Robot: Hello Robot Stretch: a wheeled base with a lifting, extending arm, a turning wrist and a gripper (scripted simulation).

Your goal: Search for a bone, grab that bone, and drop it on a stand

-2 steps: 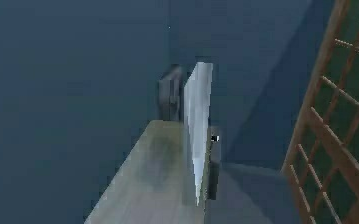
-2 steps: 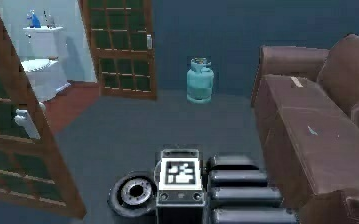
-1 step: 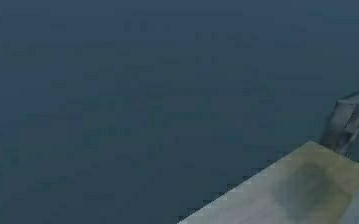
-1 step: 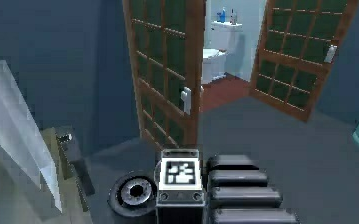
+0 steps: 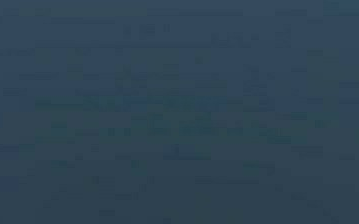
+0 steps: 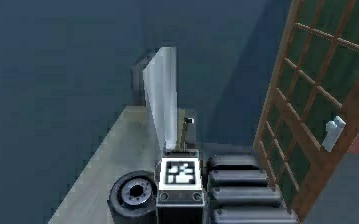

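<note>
Nearest you, the claw (image 6: pixel 135 196) sat low; whether it gripped anything, you couldn't tell. You were likely searching; next called for turning from the blue wall (image 5: pixel 177 110).

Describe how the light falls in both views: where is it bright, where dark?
Forward view: a flat dark blue surface, evenly dim, without glare. Arm side view: the white panel and the pale furniture top catch most light; the blue wall is dark; the wooden door is moderately lit.
</note>
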